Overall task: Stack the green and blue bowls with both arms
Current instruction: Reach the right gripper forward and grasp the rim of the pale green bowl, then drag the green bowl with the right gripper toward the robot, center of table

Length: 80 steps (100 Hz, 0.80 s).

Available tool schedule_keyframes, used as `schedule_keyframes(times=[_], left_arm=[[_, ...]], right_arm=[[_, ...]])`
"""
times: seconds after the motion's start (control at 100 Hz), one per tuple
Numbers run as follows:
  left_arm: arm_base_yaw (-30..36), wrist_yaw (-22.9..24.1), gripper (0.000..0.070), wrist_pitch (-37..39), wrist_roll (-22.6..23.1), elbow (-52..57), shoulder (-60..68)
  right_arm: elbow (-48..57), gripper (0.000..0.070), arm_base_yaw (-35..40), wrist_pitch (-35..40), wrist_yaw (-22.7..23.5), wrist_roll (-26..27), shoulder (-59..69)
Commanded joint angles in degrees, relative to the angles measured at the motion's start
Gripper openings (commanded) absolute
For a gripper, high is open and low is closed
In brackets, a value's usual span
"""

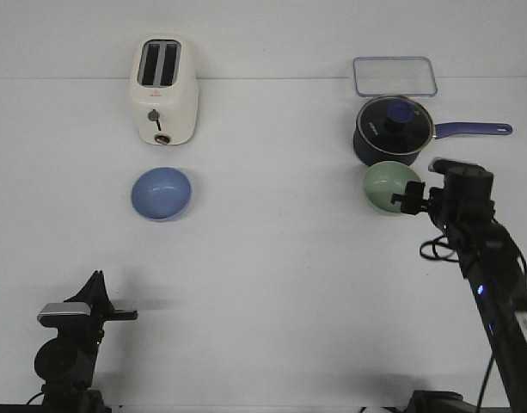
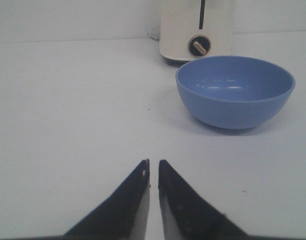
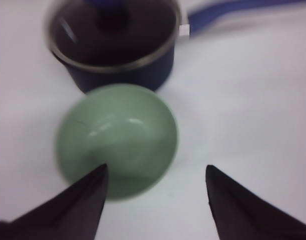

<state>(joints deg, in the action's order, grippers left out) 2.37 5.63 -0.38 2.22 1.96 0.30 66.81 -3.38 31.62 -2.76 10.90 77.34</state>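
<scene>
Green bowl (image 1: 390,186) sits upright on the table's right side, rim up, touching or just in front of the dark blue saucepan (image 1: 392,131); can't tell if they meet. It's round, matte, pale sage, w/ a faint sheen inside. No long axis, opening faces up.

Blue bowl (image 1: 162,193) is on the left side, well apart from the green one, just in front of the cream toaster (image 1: 163,89). Same round shape, matte periwinkle, upright, mouth up.

Right gripper (image 3: 155,182) hangs over the green bowl w/ jaws spread wide; one finger overlaps the bowl's rim in the right wrist view, the other is off to the side over bare table. Holds nothing.

Left gripper (image 2: 153,170) is low near the front edge, fingers nearly together w/ only a thin slit between, nothing in them, aimed toward the blue bowl.

Saucepan has a glass lid w/ blue knob, long blue handle pointing right. Clear lidded container (image 1: 395,76) behind it. Table (image 1: 272,275) is plain white, smooth; white wall behind.
</scene>
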Motion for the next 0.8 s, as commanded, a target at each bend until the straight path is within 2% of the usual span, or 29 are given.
schedule_keyframes(times=[0.0,0.19,0.43,0.49,0.58,0.62,0.789], left_arm=[[-0.11,-0.22,0.0015,0.66,-0.02,-1.14,-0.11],[-0.11,-0.22,0.0015,0.63,-0.02,-1.14,-0.11],[-0.11,-0.22,0.0015,0.61,-0.02,-1.14,-0.11],[-0.11,-0.22,0.0015,0.61,-0.02,-1.14,-0.11],[-0.13,-0.22,0.0015,0.55,-0.02,-1.14,-0.11],[-0.11,-0.22,0.0015,0.55,-0.02,-1.14,-0.11],[-0.11,-0.22,0.0015,0.52,-0.02,-1.14,-0.11]], right_arm=[[5.09,0.0411,-0.61,1.27,0.70,-0.76,8.00],[13.92,0.0411,-2.62,3.61,2.38,-1.33,22.10],[14.82,0.0392,-4.04,2.67,5.22,-0.46,28.87],[14.82,0.0317,-4.20,2.69,5.90,-0.46,29.73],[14.82,0.0080,-4.20,2.56,5.84,-0.44,29.79],[14.82,0.0000,-4.20,2.12,5.86,-0.44,29.70],[14.82,0.0000,-4.22,2.84,5.86,-0.46,26.93]])
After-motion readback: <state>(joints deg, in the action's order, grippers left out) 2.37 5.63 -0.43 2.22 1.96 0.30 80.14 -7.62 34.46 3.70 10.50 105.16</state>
